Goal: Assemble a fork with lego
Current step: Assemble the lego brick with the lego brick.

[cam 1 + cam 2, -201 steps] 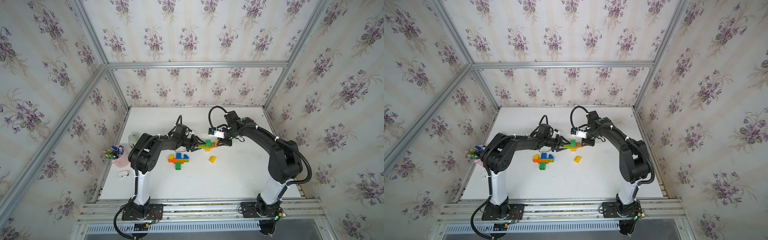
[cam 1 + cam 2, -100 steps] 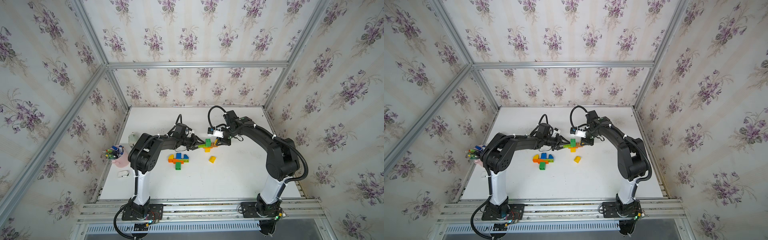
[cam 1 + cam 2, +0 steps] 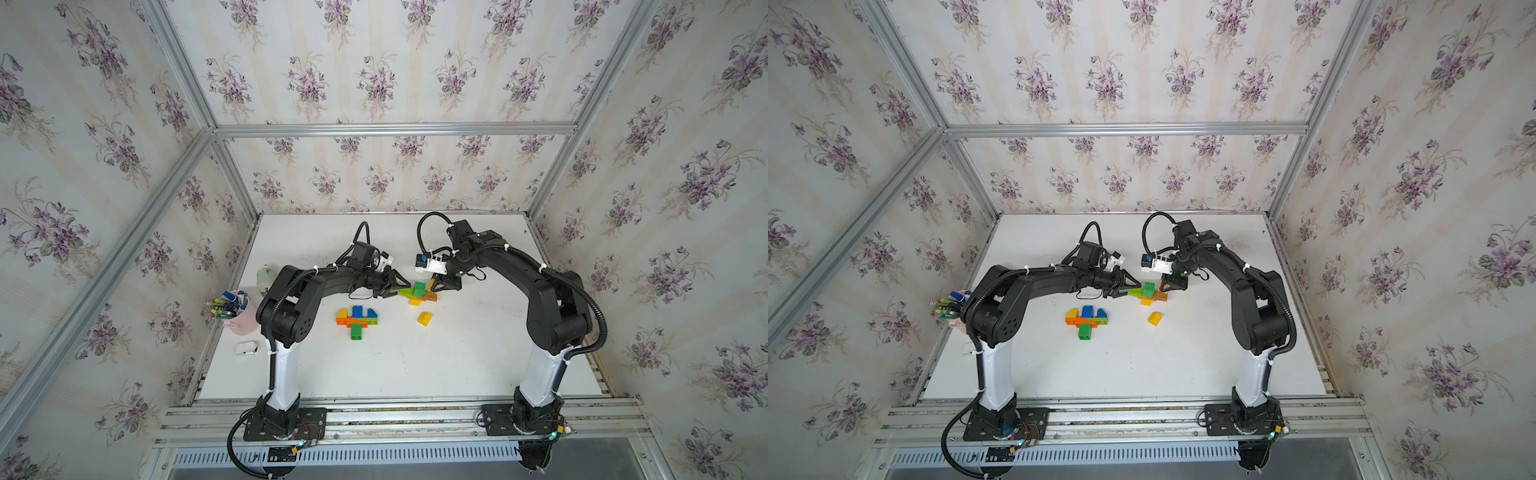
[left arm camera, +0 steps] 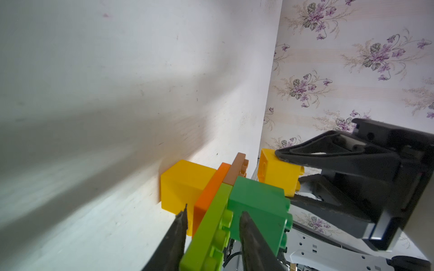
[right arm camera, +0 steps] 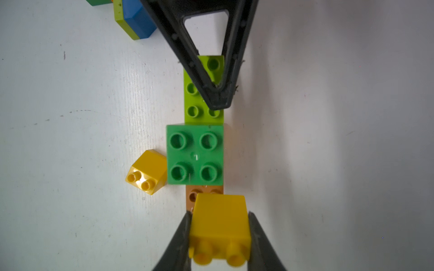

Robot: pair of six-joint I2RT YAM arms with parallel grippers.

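**Yellow brick is hovering at the brown end, not yet pressed home**

Little is changing in the top views against a second ago: both arms are staying at the same spot mid-table and the strip is only tilting slightly, so by my reading this is slow alignment rather than transport; the right gripper (image 5: 219, 212) is clamping a yellow brick (image 5: 219, 225) by its two sides and holding it just over the brown plate (image 5: 191, 194); in the left wrist view a slim gap is showing between that brick and the plate, so it is not seated yet

The left gripper (image 4: 214, 209) is closing on the lime plate (image 5: 202, 117) and the orange plate (image 4: 206, 194) under it, one finger on the studs against the dark green brick (image 5: 195, 154), steadying the strip on the table (image 3: 415, 365)

A second yellow piece (image 5: 146, 172) is lying loose, apart from the green brick; another yellow brick (image 3: 424, 318) is sitting near, and the pronged cluster (image 3: 356, 318) is waiting apart toward the left arm's base; joining it looks like a later step; the risk now is the strip tipping under the press
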